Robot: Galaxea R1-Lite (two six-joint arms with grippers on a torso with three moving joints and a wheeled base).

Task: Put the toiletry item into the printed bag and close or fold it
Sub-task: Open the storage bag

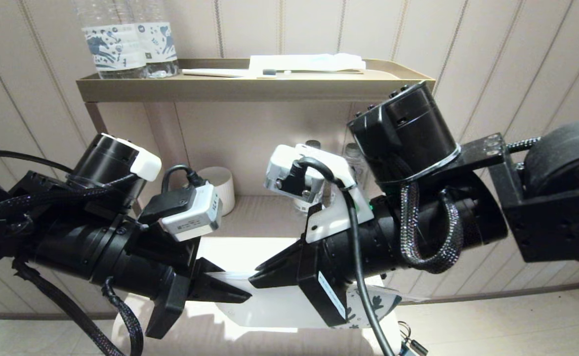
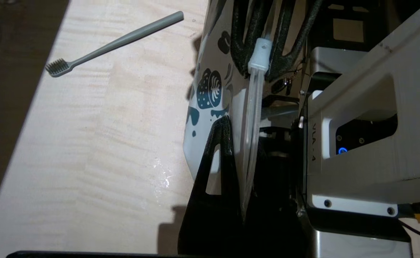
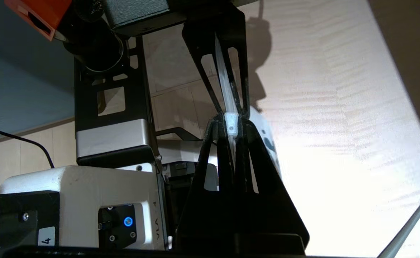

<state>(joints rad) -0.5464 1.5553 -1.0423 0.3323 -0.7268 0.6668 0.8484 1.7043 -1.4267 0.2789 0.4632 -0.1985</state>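
Both grippers are pinching the printed bag (image 1: 289,306) by its seal strip above the wooden tabletop (image 2: 88,161), left gripper (image 1: 242,295) and right gripper (image 1: 257,278) meeting tip to tip. Off the bag's printed side, the toothbrush (image 2: 117,42) is lying flat, apparently outside it, nearer the right gripper.

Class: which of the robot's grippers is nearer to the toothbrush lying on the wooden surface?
Right. The left gripper holds the printed bag on the side farther from the toothbrush; the right gripper grips the bag's slider end, nearer to it.
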